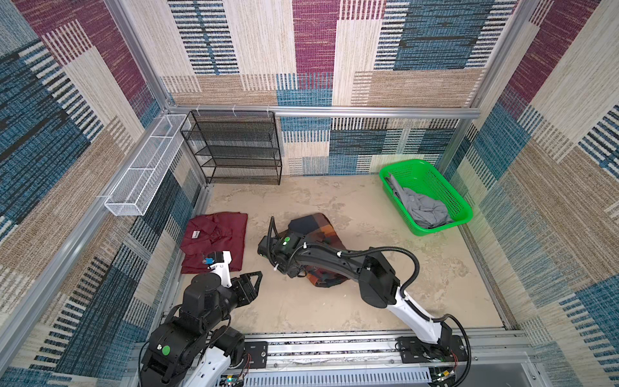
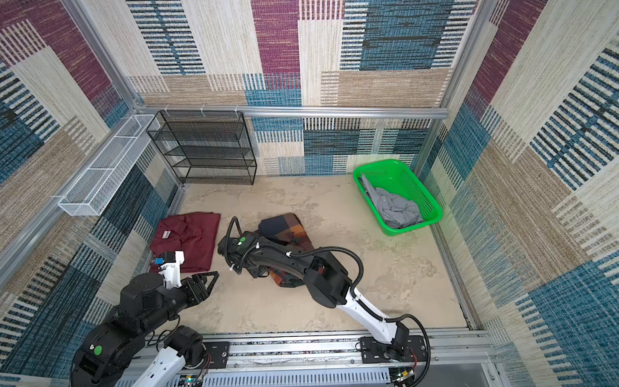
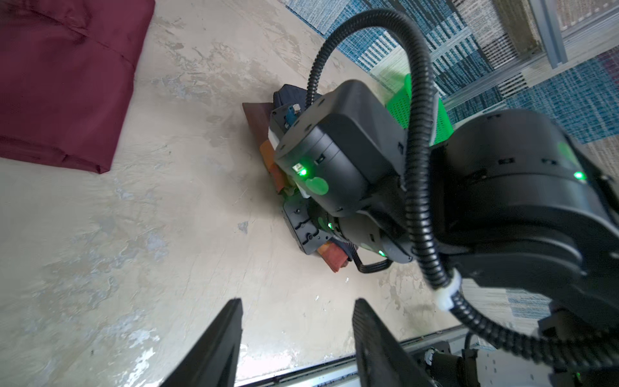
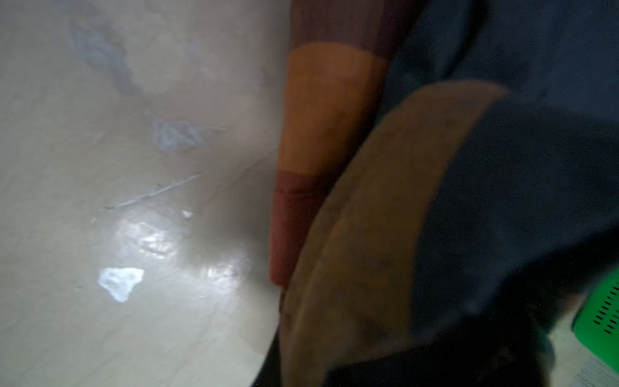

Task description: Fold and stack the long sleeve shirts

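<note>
Left arm [image 1: 201, 301] folded up close to its base. The left gripper [image 3: 298, 301] is held raised and level, its two fingers [image 3: 221, 345] spread apart with nothing between the jaws. Right arm [image 1: 335, 264] stretched out low, elbow bent, wrist [image 1: 281, 246] reaching across the middle; the right gripper [image 1: 294, 270] is tucked beneath that wrist, so jaw state is unreadable.

My right arm [image 1: 335, 263] covers much of the plaid shirt [image 1: 311, 224] and hides the jaws of the right gripper [image 1: 296, 272]; its wrist view is blurred.

No legible text anywhere, small white label [image 1: 195, 234] on maroon shirt [image 1: 225, 231] unreadable
</note>
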### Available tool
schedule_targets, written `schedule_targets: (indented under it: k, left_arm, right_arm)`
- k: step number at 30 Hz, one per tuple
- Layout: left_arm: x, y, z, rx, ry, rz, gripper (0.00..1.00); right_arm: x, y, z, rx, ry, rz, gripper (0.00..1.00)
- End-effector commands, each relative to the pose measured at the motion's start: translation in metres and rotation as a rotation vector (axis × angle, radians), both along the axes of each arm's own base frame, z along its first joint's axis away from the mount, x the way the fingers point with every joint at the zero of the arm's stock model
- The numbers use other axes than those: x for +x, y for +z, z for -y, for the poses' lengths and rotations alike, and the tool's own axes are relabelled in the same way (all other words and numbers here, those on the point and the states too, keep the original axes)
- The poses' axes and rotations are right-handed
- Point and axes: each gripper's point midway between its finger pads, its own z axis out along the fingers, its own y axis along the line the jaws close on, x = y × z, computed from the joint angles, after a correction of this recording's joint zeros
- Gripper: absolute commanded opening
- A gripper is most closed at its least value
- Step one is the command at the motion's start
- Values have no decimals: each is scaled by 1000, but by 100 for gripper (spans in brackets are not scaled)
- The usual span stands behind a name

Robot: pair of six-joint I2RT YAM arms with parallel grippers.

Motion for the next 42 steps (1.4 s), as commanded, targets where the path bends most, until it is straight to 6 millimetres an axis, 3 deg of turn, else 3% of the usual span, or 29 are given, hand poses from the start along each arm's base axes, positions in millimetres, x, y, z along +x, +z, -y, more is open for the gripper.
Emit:
schedule_targets:
  k: [1,5,10,14,18,22,24,27,30,33,36,39,42]
  left_arm:
    - [-6,-11,-4,-7,27,-43,56]
    - [-8,-13,-6,-12,37,-49,56]
    - [-6,-20,-5,-6,43,-77,56]
    - [-2,-24,-3,-3,47,-105,56]
    - [2,-27,-2,2,47,-118,56]
    - [5,-29,1,-4,50,-133,56]
    - [6,-28,1,-8,53,-132,56]
    - [7,-34,5,-27,47,-143,56]
    - [11,-44,15,-62,22,-167,56]
    - [16,-55,22,-77,16,-205,55]
    - [22,-63,27,-87,12,-227,55]
    - [26,-67,28,-85,17,-234,55]
    - [26,-72,27,-81,28,-241,55]
  right_arm:
    - [-12,-7,-13,41,7,-53,30]
    - [-30,9,-38,179,52,-101,41]
    - [-68,50,-71,432,148,-215,56]
    - [-85,80,-73,580,188,-253,70]
    - [-94,109,-75,697,226,-277,73]
    - [-103,102,-71,686,255,-328,77]
    - [-96,113,-62,682,253,-271,77]
    - [-72,142,-43,828,229,-261,72]
    - [-42,148,-18,925,202,-272,64]
    - [-10,136,1,1003,173,-275,56]
    - [17,92,16,966,85,-294,51]
    - [22,50,12,929,25,-334,44]
    - [9,20,4,965,-3,-410,43]
